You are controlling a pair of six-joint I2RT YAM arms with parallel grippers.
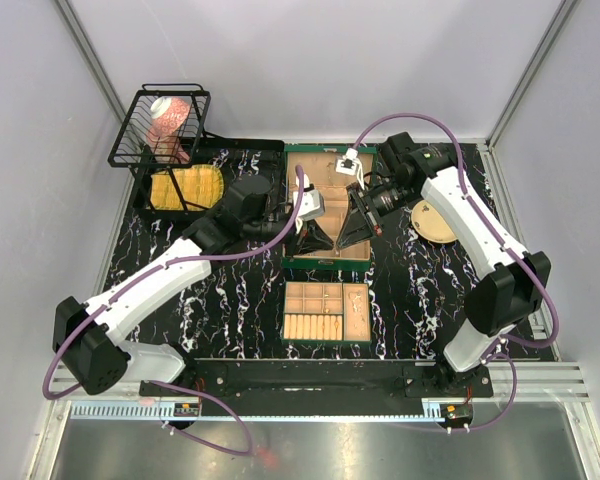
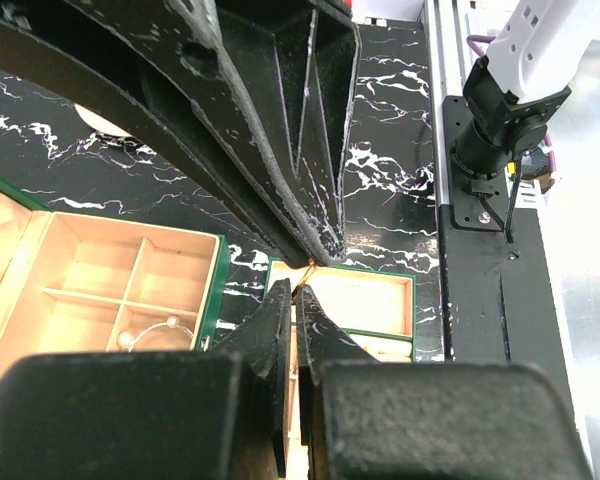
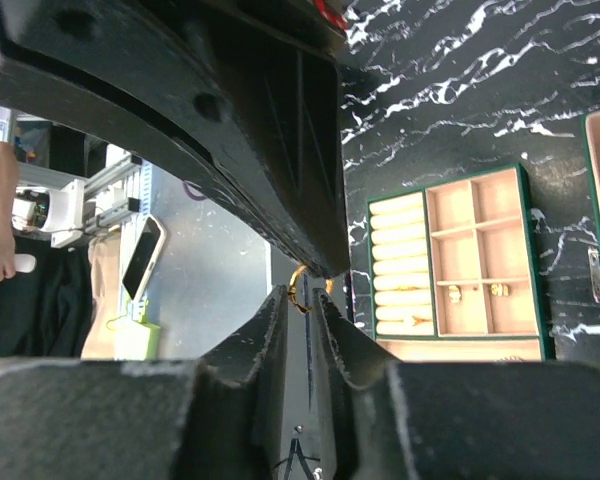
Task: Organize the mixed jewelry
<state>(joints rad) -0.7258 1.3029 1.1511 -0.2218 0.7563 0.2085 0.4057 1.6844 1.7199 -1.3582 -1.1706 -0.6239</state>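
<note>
A small gold ring (image 3: 298, 283) hangs in the air between both grippers, above the front edge of the open green box (image 1: 290, 170). My left gripper (image 1: 315, 240) is closed on one edge of it, its tips (image 2: 295, 292) almost touching; the ring shows there as a gold sliver (image 2: 308, 283). My right gripper (image 1: 352, 238) meets it tip to tip, and its fingers (image 3: 303, 293) are nearly shut with the ring at their tips. A thin beaded bangle (image 2: 150, 335) lies in a box compartment. Small gold bits (image 3: 470, 292) lie in the tray (image 3: 521, 250).
The tray (image 1: 285, 315) with beige rolls sits on the table in front of the box. A round tan plate (image 1: 432, 222) lies right of the box under the right arm. A black wire basket (image 1: 160, 125) and a yellow-lined black tray (image 1: 187, 187) stand at the back left.
</note>
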